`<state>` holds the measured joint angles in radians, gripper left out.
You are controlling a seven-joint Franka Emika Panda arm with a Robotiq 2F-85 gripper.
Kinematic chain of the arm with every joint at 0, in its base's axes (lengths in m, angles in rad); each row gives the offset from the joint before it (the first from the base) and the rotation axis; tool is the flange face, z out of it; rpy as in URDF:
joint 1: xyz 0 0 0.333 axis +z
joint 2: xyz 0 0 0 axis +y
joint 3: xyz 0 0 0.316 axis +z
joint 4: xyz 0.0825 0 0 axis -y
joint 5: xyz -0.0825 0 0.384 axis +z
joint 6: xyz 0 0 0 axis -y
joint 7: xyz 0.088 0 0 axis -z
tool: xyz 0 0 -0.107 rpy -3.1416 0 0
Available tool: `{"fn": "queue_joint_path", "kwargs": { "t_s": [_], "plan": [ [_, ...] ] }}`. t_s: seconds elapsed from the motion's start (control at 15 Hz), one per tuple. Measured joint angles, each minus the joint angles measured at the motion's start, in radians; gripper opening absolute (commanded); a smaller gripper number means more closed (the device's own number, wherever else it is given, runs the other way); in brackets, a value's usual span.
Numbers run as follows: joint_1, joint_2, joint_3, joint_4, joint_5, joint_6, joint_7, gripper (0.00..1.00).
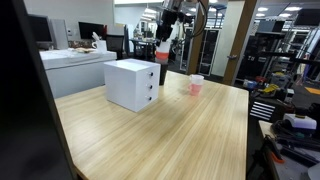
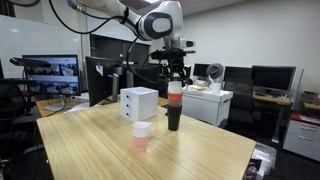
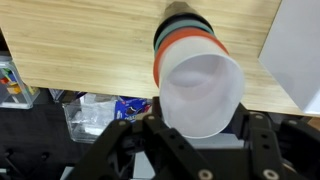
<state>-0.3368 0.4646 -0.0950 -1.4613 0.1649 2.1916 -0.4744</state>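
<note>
My gripper [image 2: 175, 78] is shut on the top of a tall stack of cups [image 2: 175, 106], with a whitish cup uppermost, an orange band below it and black at the bottom. In the wrist view the open mouth of the whitish cup [image 3: 203, 92] sits between my fingers [image 3: 138, 132]. The stack [image 1: 163, 62] stands upright near the table's edge, behind a white drawer box [image 1: 132, 83]. I cannot tell whether its base touches the table [image 2: 190, 150].
A small pink-and-white cup [image 2: 141, 137] stands alone on the wooden table [image 1: 180, 135]. The white drawer box [image 2: 139, 102] is close to the stack. Beyond the table are desks, monitors [image 2: 50, 72] and shelving. Clutter on the floor [image 3: 95, 112] lies below the table edge.
</note>
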Motion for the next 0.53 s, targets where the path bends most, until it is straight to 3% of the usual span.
{"fn": "queue_joint_path", "kwargs": {
  "t_s": [0.53],
  "plan": [
    [0.000,-0.002,0.002,0.023,0.000,-0.002,0.000,0.39]
  ]
}}
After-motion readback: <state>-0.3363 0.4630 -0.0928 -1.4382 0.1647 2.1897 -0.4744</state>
